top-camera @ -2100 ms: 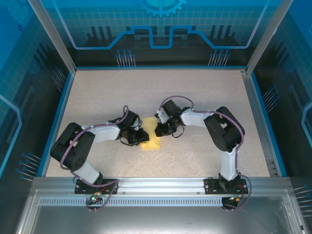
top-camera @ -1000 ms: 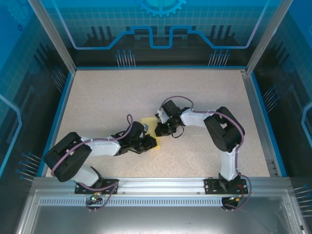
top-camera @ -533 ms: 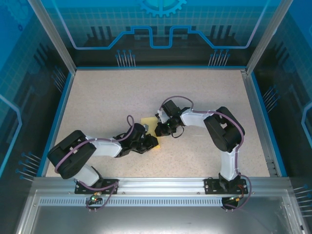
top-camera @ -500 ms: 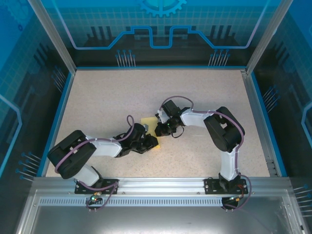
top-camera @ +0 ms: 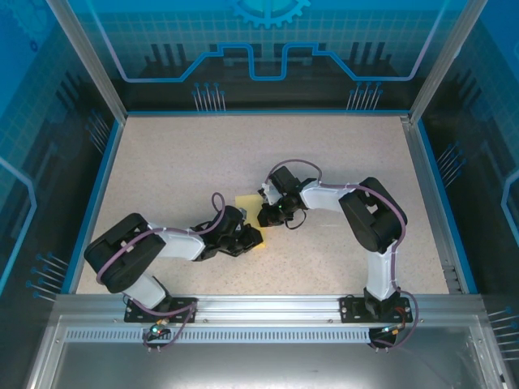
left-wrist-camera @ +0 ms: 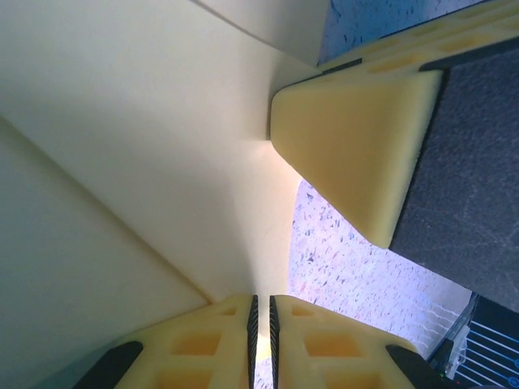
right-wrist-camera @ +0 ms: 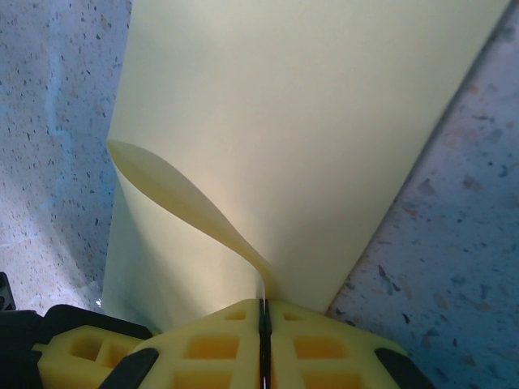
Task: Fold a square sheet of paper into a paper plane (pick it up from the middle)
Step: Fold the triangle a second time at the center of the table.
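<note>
Folding is judged to be the step in hand, at an early stage, since no pointed dart has been formed. Nearest the bases, the left gripper [left-wrist-camera: 261,306] is found low over the table [top-camera: 340,154], its jaws pressed almost together and not yet pinching the square sheet of paper [right-wrist-camera: 308,121]. Creased layers of the pale yellow sheet are seen running away from those jaws in the left wrist view. The sheet is located near the middle of the table, between the two grippers and partly hidden under them from above. Just beyond, the right gripper [right-wrist-camera: 262,312] is observed with its jaws closed tight on an edge, where a flap is bowed up in a curl while the rest lies flat on the speckled surface. A yellow finger pad [left-wrist-camera: 357,154], taken to be the right gripper's, is noted against or just beside the paper; which cannot be told. For the next move, the held flap would need to be carried over and laid edge to edge, with one gripper used as an anchor, before the crease is pressed. No container is among the things reported.
</note>
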You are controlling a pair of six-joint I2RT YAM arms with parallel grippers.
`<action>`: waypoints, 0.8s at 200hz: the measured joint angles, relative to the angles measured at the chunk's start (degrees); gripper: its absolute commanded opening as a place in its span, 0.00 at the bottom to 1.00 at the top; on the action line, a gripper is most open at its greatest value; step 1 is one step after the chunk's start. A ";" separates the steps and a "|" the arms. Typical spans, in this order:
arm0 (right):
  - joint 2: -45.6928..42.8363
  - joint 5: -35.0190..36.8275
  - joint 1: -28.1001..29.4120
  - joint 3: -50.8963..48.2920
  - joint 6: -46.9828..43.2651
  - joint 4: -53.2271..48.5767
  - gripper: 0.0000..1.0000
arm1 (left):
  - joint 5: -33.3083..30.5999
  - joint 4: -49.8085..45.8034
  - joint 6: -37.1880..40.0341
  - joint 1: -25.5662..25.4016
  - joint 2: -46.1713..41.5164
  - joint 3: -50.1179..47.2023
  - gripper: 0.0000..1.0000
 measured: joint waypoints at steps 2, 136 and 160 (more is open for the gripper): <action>0.00 0.00 0.00 0.00 0.00 0.00 0.09 | 0.00 0.00 0.00 0.00 0.02 0.02 0.17; -9.42 2.89 -1.16 -3.08 3.54 -0.24 0.23 | -0.37 -6.69 -0.42 0.00 0.44 3.23 0.07; -13.42 4.24 -1.36 -4.31 3.65 -0.33 0.20 | -0.37 -6.84 -0.44 0.00 0.44 3.28 0.07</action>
